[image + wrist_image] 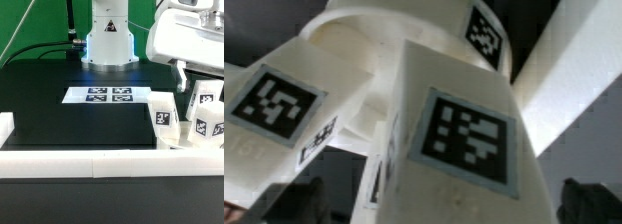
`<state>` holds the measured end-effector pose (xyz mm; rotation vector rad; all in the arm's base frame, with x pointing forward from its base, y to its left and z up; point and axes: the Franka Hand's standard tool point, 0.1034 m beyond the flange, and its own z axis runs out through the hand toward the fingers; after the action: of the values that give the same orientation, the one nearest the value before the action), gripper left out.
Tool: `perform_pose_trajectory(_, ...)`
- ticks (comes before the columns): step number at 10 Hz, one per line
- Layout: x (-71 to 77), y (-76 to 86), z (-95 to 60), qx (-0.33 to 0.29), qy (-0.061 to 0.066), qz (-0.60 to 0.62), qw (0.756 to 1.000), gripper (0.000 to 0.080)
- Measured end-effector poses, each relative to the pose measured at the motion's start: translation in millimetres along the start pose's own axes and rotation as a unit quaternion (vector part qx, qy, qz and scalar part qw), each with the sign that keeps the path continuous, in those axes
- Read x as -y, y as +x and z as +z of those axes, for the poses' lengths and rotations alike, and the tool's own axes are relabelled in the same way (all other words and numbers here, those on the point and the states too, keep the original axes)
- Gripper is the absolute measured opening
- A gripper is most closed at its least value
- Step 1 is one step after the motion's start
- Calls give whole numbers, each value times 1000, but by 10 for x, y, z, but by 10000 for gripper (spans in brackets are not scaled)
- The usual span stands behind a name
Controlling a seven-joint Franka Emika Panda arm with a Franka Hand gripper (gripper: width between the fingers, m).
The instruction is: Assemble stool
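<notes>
The white stool parts stand bunched at the exterior view's right, against the front rail. One tagged leg (163,116) stands nearest the middle, and two more tagged pieces (208,110) stand to the right of it. I cannot make out the seat among them. My gripper (183,80) hangs just above this cluster. In the wrist view a tagged leg (455,120) fills the picture, and another tagged piece (278,100) stands beside it. My gripper (446,208) straddles the leg. The dark fingertips (304,200) are spread wide, with small gaps to the leg.
The marker board (108,96) lies flat on the black table in front of the robot base (108,40). Long white border rails run along the front (90,160) and at the exterior view's left (8,125).
</notes>
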<state>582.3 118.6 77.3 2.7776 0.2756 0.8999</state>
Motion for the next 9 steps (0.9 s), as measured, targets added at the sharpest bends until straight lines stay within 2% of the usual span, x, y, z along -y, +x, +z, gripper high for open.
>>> perform_pose_trajectory(2,7,16,-14,0,1,1,1000,648)
perform_pose_trajectory(3,3,122,-106,0,11,1,1000,648)
perform_pose_trajectory(5,-25,381,-341,6,41,33,999,648)
perform_pose_trajectory(6,-51,415,-368,21,51,44,997,648)
perform_pose_trajectory(7,-170,468,-402,84,68,49,993,648)
perform_pose_trajectory(8,-346,576,-468,139,90,60,984,648)
perform_pose_trajectory(9,-397,590,-445,177,101,66,977,648)
